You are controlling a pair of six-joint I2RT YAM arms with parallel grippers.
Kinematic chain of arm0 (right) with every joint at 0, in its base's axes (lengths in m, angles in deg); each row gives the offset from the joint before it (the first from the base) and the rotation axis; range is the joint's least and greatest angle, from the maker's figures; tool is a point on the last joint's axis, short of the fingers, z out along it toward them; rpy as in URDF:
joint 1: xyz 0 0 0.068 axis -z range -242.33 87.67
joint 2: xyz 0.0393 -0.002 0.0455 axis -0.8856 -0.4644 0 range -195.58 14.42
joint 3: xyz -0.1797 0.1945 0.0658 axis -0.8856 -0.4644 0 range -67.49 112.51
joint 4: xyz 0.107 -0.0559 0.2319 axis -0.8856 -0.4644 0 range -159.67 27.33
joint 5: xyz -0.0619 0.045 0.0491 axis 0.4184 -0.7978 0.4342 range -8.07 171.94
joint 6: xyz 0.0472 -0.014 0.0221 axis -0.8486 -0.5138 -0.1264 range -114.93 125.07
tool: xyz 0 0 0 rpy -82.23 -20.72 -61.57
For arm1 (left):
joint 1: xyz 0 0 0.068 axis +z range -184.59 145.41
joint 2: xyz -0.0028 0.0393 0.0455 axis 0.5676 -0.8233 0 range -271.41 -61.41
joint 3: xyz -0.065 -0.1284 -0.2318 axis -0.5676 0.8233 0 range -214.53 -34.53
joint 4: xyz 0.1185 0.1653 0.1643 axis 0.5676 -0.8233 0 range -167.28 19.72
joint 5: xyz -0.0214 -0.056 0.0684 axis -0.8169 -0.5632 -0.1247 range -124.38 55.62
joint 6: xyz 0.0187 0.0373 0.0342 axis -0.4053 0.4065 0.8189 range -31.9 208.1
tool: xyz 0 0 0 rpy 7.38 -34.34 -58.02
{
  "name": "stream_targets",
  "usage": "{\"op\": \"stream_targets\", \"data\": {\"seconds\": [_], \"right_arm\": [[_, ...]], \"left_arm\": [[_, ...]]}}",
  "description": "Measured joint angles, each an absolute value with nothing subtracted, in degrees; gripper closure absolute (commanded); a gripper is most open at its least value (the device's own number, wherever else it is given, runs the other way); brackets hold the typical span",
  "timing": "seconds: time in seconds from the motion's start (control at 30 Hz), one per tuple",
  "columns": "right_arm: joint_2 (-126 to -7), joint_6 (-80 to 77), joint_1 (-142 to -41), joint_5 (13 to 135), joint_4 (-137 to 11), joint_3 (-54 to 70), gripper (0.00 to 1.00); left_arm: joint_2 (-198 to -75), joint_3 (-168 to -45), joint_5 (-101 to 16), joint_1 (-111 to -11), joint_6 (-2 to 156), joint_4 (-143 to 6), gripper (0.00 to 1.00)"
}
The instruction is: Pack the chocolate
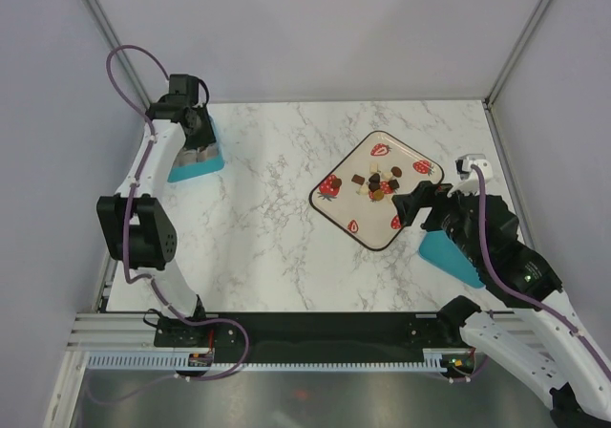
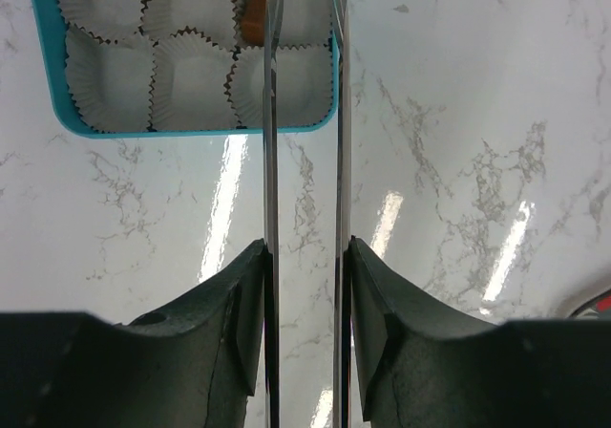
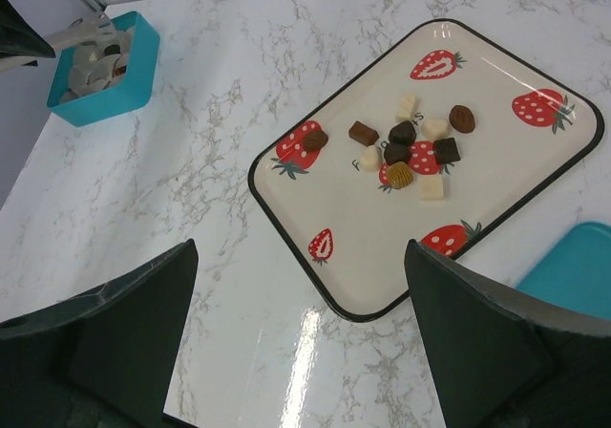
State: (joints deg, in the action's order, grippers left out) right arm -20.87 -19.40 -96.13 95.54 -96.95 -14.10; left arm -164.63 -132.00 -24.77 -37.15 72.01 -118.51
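Note:
Several chocolate pieces (image 3: 401,151), dark, mid brown and pale beige, lie clustered on the strawberry-print tray (image 3: 286,218); they also show in the top view (image 1: 377,181). One brown piece (image 2: 252,27) sits in a paper cup of the teal box (image 2: 191,130), just left of one tong blade. My left gripper (image 2: 305,256) is part open around the thin metal tongs (image 2: 271,141), whose blades reach over the box; their tips are out of view. My right gripper (image 3: 301,256) is open and empty above the table by the tray's near corner.
The teal box (image 1: 196,168) stands at the far left, under the left gripper (image 1: 196,132). A teal lid (image 1: 449,256) lies right of the tray (image 1: 368,218), beneath the right gripper (image 1: 417,203). Grey walls enclose the marble table.

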Motion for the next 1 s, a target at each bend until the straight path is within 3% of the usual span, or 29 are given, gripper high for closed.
{"op": "stream_targets", "data": {"seconds": [0.2,0.6,1.0], "right_arm": [[-20.30,-19.77,-96.13,95.52,-98.26,-13.73,0.02],[-18.22,-19.82,-96.13,96.09,-101.47,-12.92,0.02],[-17.33,-19.71,-96.13,97.51,-103.20,-12.60,0.02]], "left_arm": [[-156.89,-130.21,-25.98,-44.21,72.82,-118.53,0.54],[-153.70,-126.27,-28.14,-74.00,72.79,-118.38,0.52],[-162.11,-126.23,-28.95,-77.50,73.56,-115.71,0.50]]}}
